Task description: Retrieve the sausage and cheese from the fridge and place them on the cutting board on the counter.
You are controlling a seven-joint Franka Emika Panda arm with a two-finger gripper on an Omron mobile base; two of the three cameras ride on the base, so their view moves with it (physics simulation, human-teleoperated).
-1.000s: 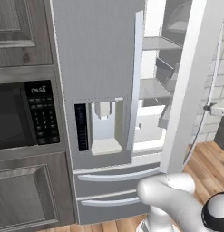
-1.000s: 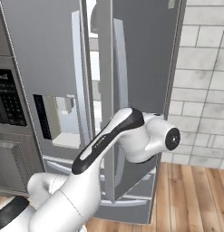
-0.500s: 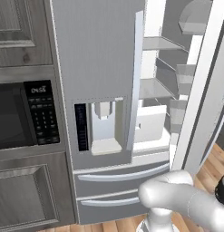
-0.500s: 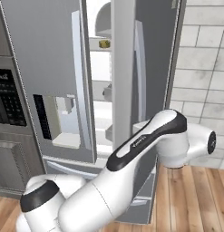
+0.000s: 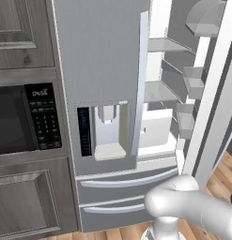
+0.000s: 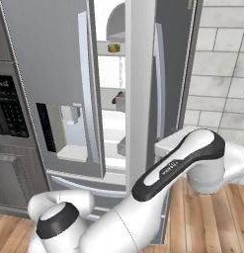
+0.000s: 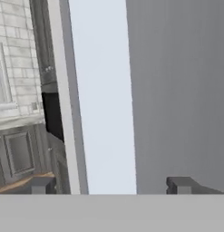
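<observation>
Your tool (image 7: pixel 109 186) stands released, fingertips straddling the fridge (image 5: pixel 101 84) door's edge. The sausage (image 6: pixel 114 99) sits at a middle shelf's right edge, cheese (image 6: pixel 113 48) above; clear the door before reaching in.

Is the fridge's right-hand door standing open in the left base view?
Yes, the right door of the fridge is swung out, exposing white shelves inside.
</observation>
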